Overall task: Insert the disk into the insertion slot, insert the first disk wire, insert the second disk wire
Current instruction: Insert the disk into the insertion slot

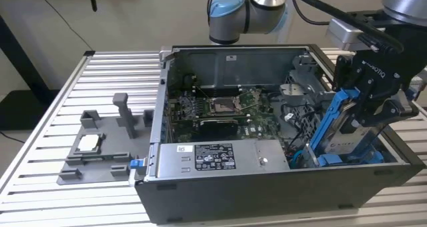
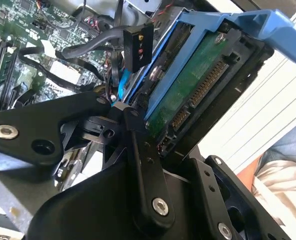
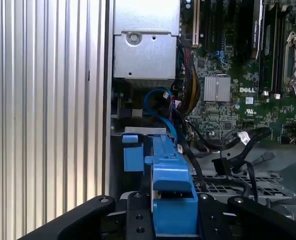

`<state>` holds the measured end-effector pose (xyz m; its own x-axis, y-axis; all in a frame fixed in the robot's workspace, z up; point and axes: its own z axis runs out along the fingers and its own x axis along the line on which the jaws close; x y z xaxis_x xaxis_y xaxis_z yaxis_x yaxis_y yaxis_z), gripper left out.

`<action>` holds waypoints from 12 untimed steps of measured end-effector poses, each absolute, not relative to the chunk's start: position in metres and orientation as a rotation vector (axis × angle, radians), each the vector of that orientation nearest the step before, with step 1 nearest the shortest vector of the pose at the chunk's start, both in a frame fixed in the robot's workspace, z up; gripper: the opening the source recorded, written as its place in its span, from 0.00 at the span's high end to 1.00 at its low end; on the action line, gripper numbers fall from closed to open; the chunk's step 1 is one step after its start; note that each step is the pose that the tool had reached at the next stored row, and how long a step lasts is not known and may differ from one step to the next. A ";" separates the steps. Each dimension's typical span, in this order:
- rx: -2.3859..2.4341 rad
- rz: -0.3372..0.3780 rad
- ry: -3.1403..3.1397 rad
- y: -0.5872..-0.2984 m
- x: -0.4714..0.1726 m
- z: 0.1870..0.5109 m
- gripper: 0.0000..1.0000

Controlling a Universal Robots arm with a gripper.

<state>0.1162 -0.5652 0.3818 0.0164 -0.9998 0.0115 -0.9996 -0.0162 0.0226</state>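
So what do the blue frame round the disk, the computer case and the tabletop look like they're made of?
The blue frame of the disk looks like moulded plastic, evenly coloured with a soft sheen. The computer case seems to be coated sheet metal, dark matt outside and bare grey inside. The table looks like ribbed aluminium, pale silver with long parallel grooves.

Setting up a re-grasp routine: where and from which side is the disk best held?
Take the disk by its blue carrier near the upper end, from above, as the tool does: it stands tilted, lower end inside the computer case; stay off its exposed connectors.
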 end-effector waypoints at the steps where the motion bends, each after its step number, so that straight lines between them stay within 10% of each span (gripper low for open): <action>1: 2.222 -0.012 -2.186 -0.565 0.116 0.380 0.68; 12: 2.222 -0.012 -2.185 -0.565 0.116 0.375 0.68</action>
<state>0.1162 -0.5652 0.3751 0.0166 -0.9998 0.0120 -0.9996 -0.0163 0.0235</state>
